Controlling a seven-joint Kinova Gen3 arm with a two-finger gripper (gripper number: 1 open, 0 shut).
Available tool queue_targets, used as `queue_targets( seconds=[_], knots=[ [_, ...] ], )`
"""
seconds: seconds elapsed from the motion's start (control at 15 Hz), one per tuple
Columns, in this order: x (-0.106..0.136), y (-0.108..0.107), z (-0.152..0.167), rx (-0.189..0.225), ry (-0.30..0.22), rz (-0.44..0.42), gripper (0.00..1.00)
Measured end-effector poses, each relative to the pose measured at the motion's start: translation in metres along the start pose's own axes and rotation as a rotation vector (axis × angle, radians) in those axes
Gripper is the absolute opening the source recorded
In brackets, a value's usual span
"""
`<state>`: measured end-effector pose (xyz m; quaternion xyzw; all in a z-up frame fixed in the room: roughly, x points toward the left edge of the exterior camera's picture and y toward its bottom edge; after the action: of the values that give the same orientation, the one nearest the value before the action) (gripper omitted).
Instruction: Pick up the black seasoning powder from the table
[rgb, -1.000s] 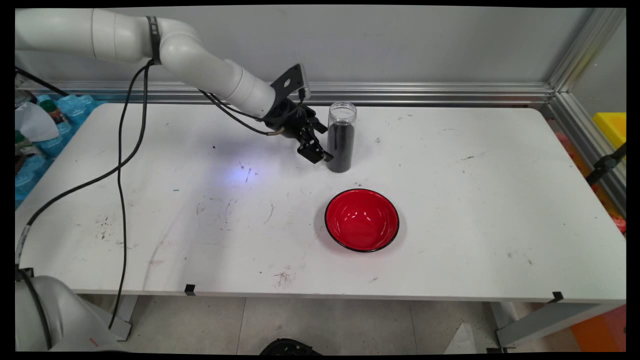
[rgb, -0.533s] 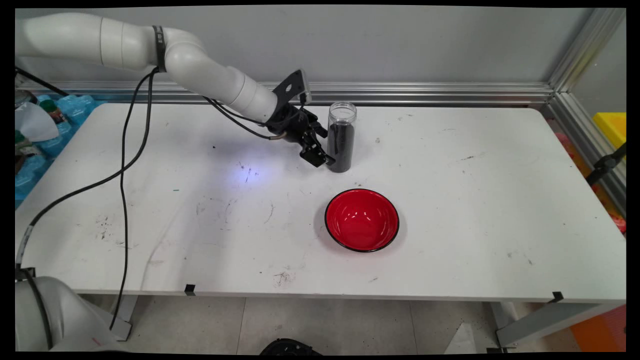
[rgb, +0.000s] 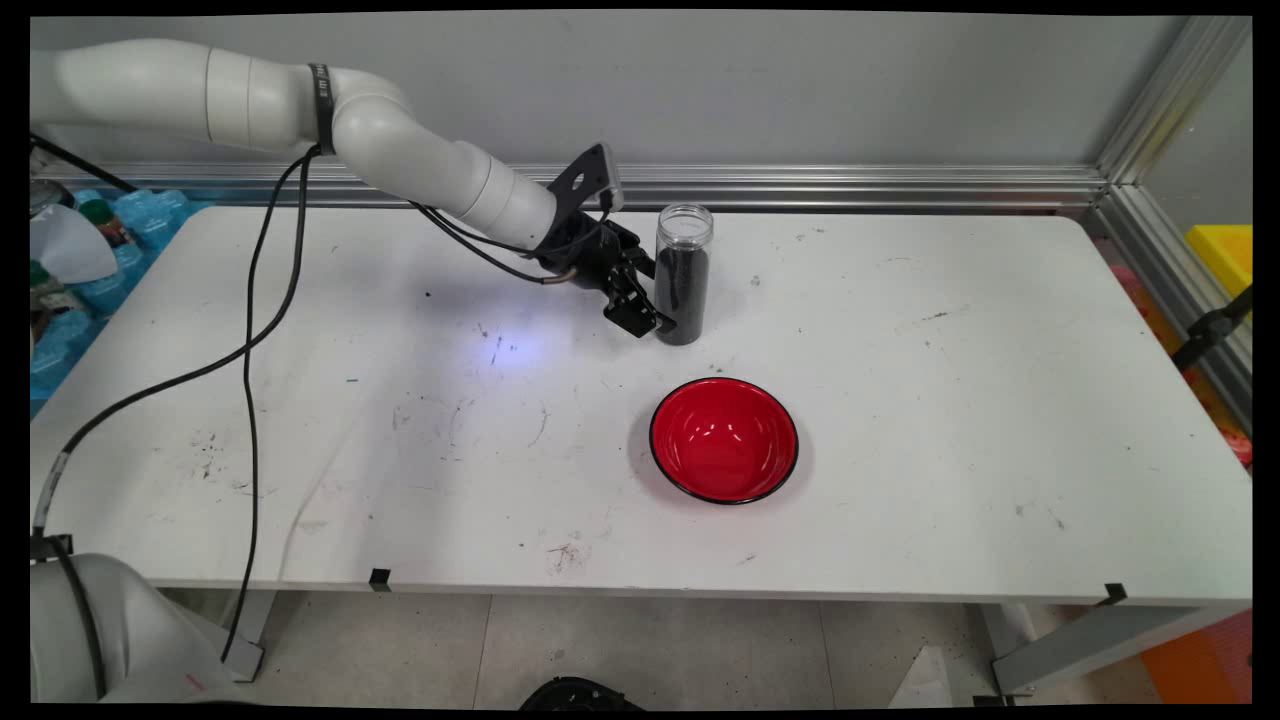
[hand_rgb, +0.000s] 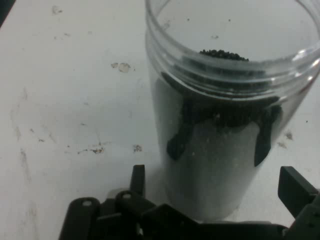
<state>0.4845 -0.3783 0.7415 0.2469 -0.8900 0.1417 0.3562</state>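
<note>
A glossy red bowl with a black rim (rgb: 724, 440) is sitting nearest. Beyond it, the black two-finger gripper (rgb: 655, 320) is straddling the clear, lidless plastic jar of dark granules (rgb: 683, 274), fingers spread, contact unclear. No writing is readable.

I note a clear plastic jar (rgb: 683, 272) filled most of the way with fine black granules (hand_rgb: 224, 55). Black two-finger gripper (rgb: 650, 318) on white arm (rgb: 420, 165). Round bowl (rgb: 724, 440): glossy red inside, thin black rim. White table (rgb: 1000, 400), marked with dark scuffs and specks.
</note>
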Motion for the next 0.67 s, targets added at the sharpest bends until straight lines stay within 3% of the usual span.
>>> queue_targets(
  seconds=[0.67],
  knots=[
    [-0.0015, -0.0027, 0.0080, 0.002, 0.027, -0.011, 1.00]
  ],
)
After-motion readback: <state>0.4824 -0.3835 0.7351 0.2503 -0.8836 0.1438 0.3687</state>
